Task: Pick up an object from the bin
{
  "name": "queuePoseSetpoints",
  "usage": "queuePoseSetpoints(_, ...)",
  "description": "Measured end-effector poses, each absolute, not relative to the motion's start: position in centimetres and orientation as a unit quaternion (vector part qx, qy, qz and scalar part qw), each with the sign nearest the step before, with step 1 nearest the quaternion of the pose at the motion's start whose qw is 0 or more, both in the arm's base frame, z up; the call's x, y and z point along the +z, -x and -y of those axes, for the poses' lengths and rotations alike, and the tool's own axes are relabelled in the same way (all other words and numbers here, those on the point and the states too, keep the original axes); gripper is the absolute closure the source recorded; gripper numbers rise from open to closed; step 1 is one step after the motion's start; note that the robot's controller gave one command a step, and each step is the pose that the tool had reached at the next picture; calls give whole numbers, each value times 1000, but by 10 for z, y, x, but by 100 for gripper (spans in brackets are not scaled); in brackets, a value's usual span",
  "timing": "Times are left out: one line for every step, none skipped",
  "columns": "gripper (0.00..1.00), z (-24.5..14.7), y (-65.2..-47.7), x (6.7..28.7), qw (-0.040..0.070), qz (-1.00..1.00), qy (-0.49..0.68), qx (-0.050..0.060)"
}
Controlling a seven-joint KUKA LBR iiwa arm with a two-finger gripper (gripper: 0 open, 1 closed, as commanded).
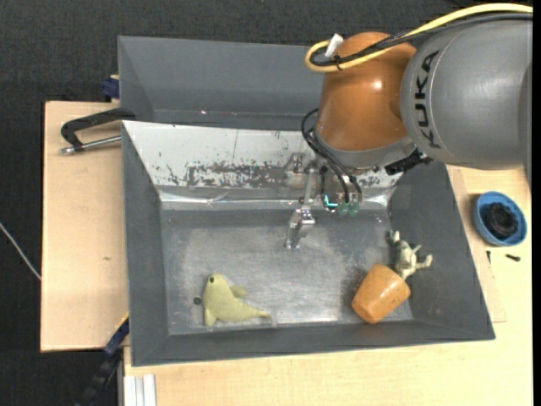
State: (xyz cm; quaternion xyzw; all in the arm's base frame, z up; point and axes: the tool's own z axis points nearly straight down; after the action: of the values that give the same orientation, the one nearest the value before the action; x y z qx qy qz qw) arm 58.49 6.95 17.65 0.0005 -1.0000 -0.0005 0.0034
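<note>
Currently gripper (pixel 296 228) hangs over bare floor mid-bin (pixel 142 252); can't tell its grip state. Yellow plush seal (pixel 226 303) lies in the front-left corner, orange cup (pixel 380 295) and pale figurine (pixel 408 257) front-right. Risk: descending here grabs nothing and scrapes metal.
</note>
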Motion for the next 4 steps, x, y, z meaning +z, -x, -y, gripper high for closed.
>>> queuePoseSetpoints(0,-119,-545,145,1,986,-169,-1)
queuePoseSetpoints(0,-139,-511,198,-4,975,-222,-1)
queuePoseSetpoints(0,-197,-503,96,2,936,-353,-1)
queuePoseSetpoints(100,-196,-505,99,-1,936,-351,-1)
